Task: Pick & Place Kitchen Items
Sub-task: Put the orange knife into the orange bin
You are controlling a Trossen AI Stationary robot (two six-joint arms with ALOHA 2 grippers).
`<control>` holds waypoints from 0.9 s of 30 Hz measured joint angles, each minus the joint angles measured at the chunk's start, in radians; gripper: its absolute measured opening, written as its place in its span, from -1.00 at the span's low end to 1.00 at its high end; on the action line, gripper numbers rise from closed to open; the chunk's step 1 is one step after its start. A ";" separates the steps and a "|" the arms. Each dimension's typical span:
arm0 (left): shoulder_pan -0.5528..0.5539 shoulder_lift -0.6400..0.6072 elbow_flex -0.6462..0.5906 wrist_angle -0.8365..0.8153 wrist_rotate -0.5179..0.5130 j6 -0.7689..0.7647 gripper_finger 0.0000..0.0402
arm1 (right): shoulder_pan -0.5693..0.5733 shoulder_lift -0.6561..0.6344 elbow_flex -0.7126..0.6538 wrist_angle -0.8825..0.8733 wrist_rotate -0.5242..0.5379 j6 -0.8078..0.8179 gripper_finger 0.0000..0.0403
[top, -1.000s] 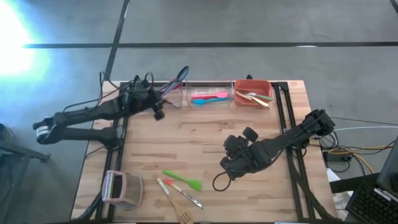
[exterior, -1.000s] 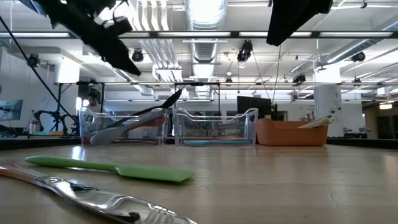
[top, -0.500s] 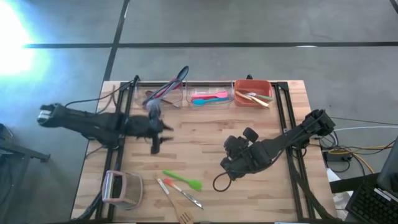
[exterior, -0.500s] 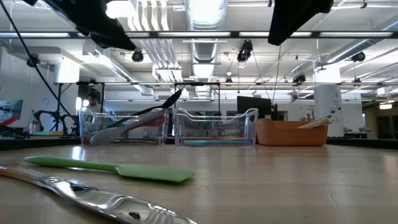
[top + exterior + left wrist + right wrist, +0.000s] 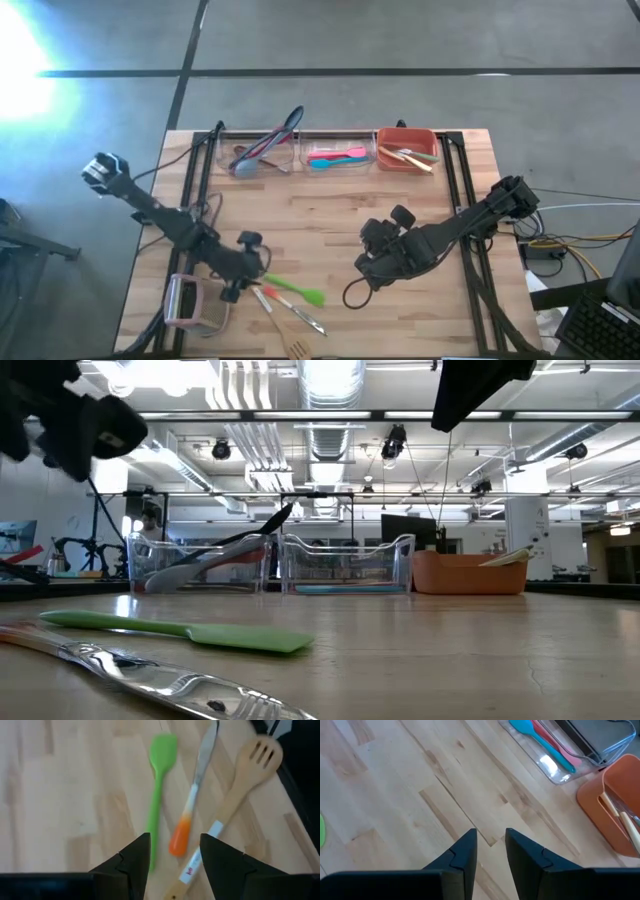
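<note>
Three utensils lie flat on the table near its front edge: a green spatula [image 5: 295, 291] [image 5: 159, 795], a metal utensil with an orange-and-white handle [image 5: 285, 308] [image 5: 195, 795], and a wooden slotted spoon [image 5: 298, 349] [image 5: 235, 795]. My left gripper [image 5: 240, 288] [image 5: 175, 855] hangs open just above their handle ends. The orange handle tip shows in the gap between its fingers, and they touch nothing. My right gripper [image 5: 363, 264] [image 5: 491, 842] hovers over bare wood at the table's middle right, its fingers a narrow gap apart with nothing between them.
Along the far edge stand a clear bin [image 5: 262, 150] with dark and grey utensils, a clear bin [image 5: 338, 155] with pink and teal ones, and an orange bin [image 5: 407, 150] with wooden ones. A boxy pinkish-white handled object [image 5: 195, 303] sits at the near left, beside my left gripper.
My left arm has swung from the far-left clear bin toward the table's near edge and come down, and it now hangs over the utensils lying there. The utensils on the table have stayed put.
</note>
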 joint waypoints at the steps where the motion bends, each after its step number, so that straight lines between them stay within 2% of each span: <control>1: -0.010 0.023 0.007 0.000 0.005 -0.016 -0.13 | 0.000 0.000 0.000 0.001 0.000 0.000 -0.54; 13: -0.052 0.280 0.134 0.001 0.049 -0.007 -0.13 | 0.000 0.000 0.000 0.008 0.007 0.003 -0.48; 23: -0.039 0.391 0.193 -0.019 0.047 0.001 -0.13 | 0.000 0.000 0.000 0.011 0.008 0.001 -0.55; 27: -0.034 0.418 0.193 -0.096 0.029 -0.007 -0.13 | 0.000 0.000 0.000 0.012 0.008 0.001 -0.56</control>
